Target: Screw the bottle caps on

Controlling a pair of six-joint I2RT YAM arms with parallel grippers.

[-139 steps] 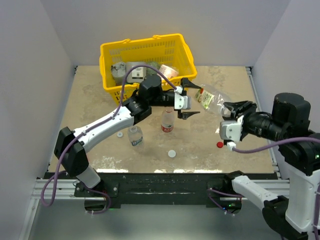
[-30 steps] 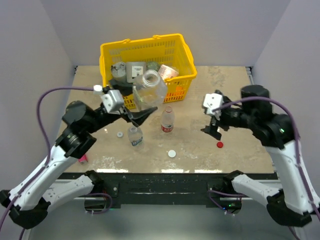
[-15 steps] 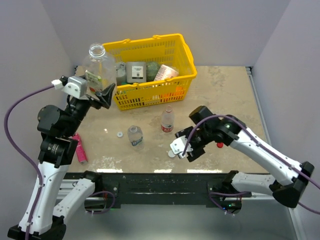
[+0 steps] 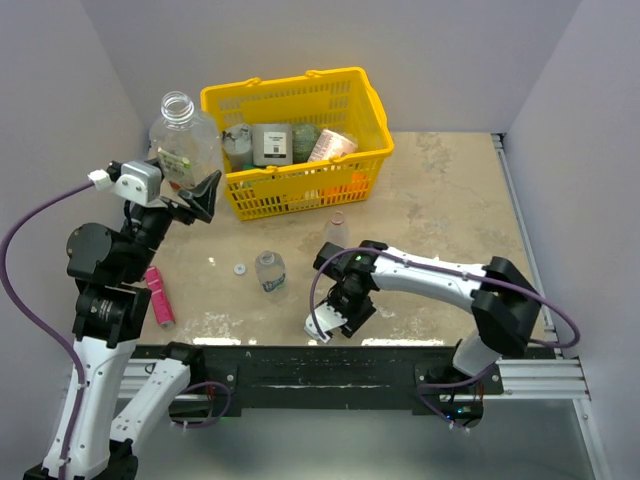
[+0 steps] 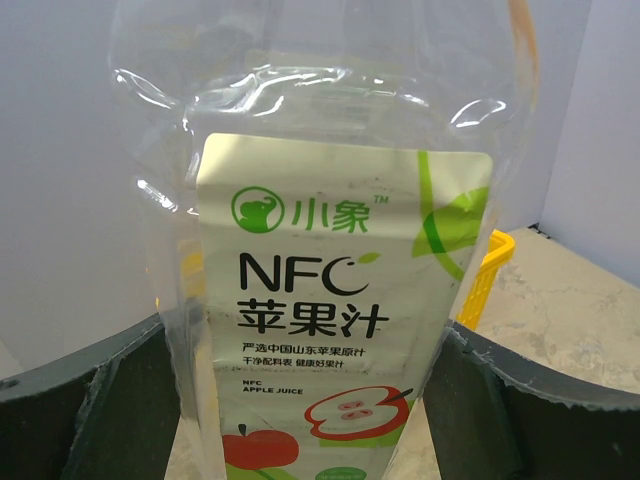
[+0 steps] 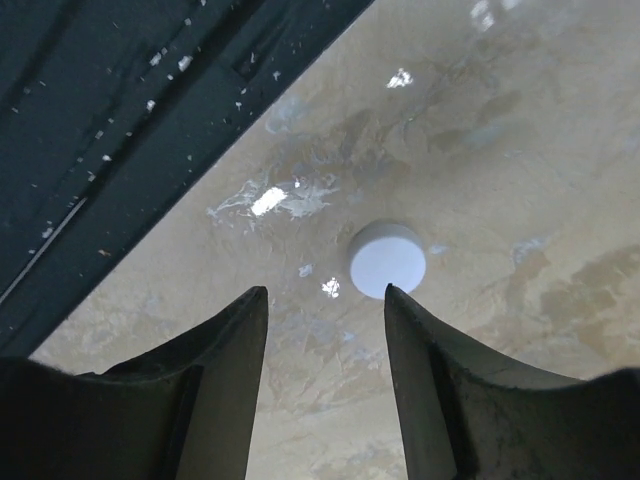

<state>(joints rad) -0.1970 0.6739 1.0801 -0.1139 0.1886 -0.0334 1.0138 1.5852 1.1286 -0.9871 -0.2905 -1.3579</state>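
Observation:
My left gripper [image 4: 183,188] is shut on the large clear bottle [image 4: 178,140] and holds it upright and uncapped, high above the table's left side. In the left wrist view this bottle [image 5: 340,250] carries a cream and green apple juice label and fills the space between the fingers [image 5: 90,400]. My right gripper [image 4: 337,310] is open and low near the front edge. In the right wrist view a white cap [image 6: 387,259] lies just beyond its right fingertip [image 6: 400,300]. The short bluish-labelled bottle [image 4: 269,271], another white cap [image 4: 239,268] and the slim red-labelled bottle [image 4: 335,232] stand mid-table. The red cap is hidden.
The yellow basket [image 4: 352,105] with jars and packets stands at the back. A pink tube [image 4: 155,296] lies at the left near my left arm. The black front rail [image 6: 90,110] is close to my right gripper. Grey walls enclose the table.
The large bottle passed from my right gripper to my left, which lifted it up and left. My right gripper swung down and left toward the front edge, over the white cap.

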